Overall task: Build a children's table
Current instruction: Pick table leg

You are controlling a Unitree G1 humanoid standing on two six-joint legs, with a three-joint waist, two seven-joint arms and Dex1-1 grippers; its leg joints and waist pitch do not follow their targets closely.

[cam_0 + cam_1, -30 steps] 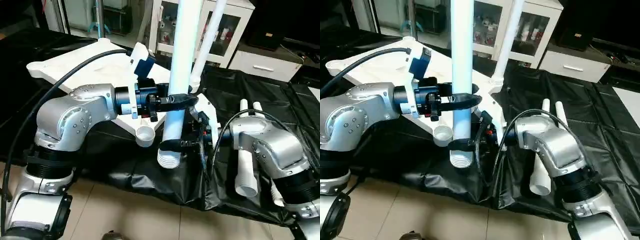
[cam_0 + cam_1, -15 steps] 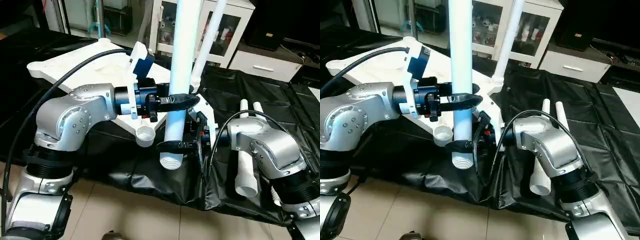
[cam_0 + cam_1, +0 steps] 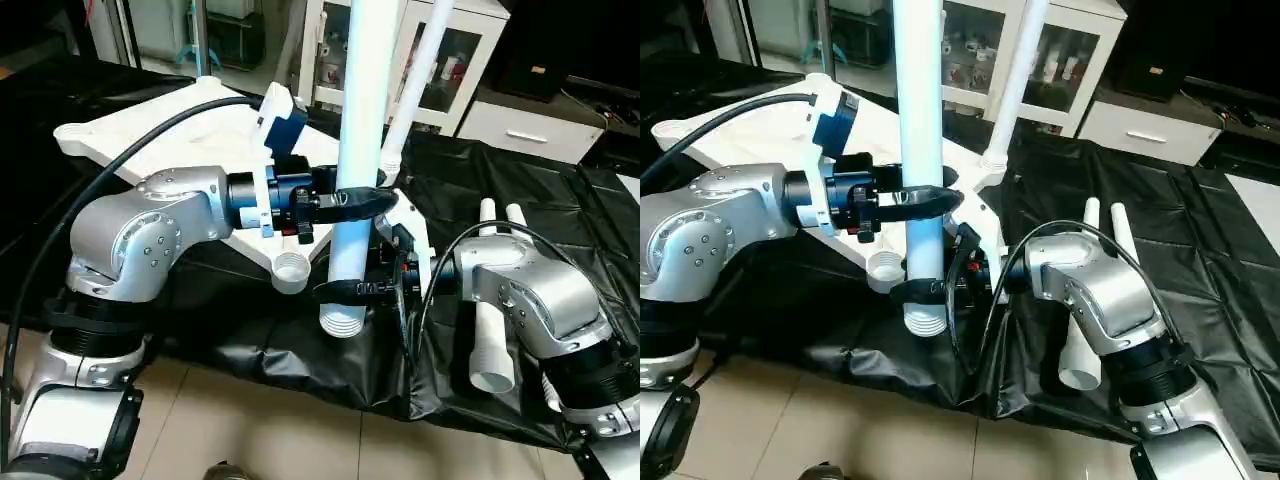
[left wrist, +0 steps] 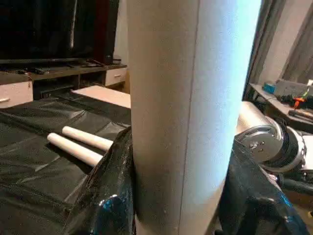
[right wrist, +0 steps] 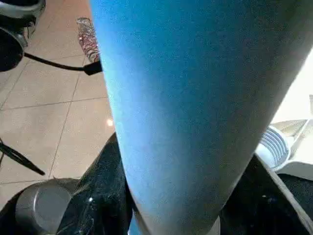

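**Leg held upright by both grippers at the table's near edge**

Tiled floor (image 3: 250, 430) is seen nearest, open below the black-draped table (image 3: 520, 190), whose cloth hangs over the near edge. Just past that edge a white leg (image 3: 365, 120) is held upright, its ribbed lower end hanging free above the drape. The right gripper (image 3: 345, 290) is clamped on the leg just above that ribbed end, black fingers (image 3: 910, 293) wrapped round the tube. Higher up, the left gripper (image 3: 358, 200) is closed on the same leg, fingers on either side of it. An open round socket (image 3: 291, 270) of the top (image 3: 160, 140) lies just beside the leg's lower end, apart from it. Two spare legs (image 3: 492, 330) lie on the cloth by the right forearm. Farther back a second leg (image 3: 415, 80) stands in a far socket; a glass cabinet (image 3: 450, 60) is beyond.
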